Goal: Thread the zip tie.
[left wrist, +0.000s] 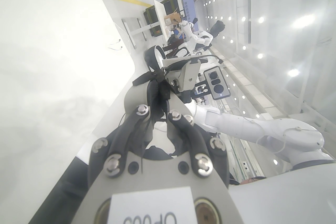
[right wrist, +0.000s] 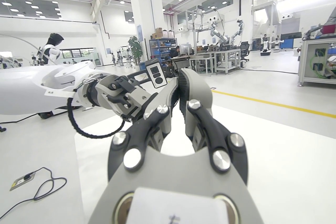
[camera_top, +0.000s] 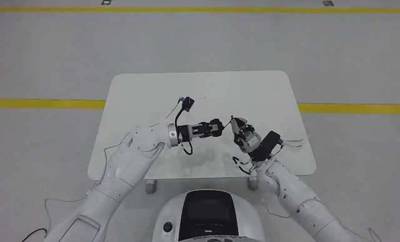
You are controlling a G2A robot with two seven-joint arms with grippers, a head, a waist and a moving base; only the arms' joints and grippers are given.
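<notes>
Zip tie [left wrist: 142, 163]: a thin black strand that I read in the top view. It runs from the tips of my left gripper [left wrist: 157, 83] across the short gap to the tips of my right gripper.

Left gripper: fingers drawn narrow, with the dark pads [left wrist: 151, 93] pinched together on the strand at the tip.

Right gripper [right wrist: 178, 84]: fingers likewise drawn together, the ribbed pads [right wrist: 187, 88] touching along their length. I cannot tell whether any of the strand lies between them.

Relation of the two: they meet nose to nose, the left gripper's tips just beside the right gripper's. Both are held above the white table [camera_top: 137, 98].

Black ribbed cable [right wrist: 78, 130]: hangs in a loop behind the left gripper, at its wrist.

Thin loose wires [camera_top: 297, 142]: lie on the table behind the right gripper, beside that arm's wrist camera.
</notes>
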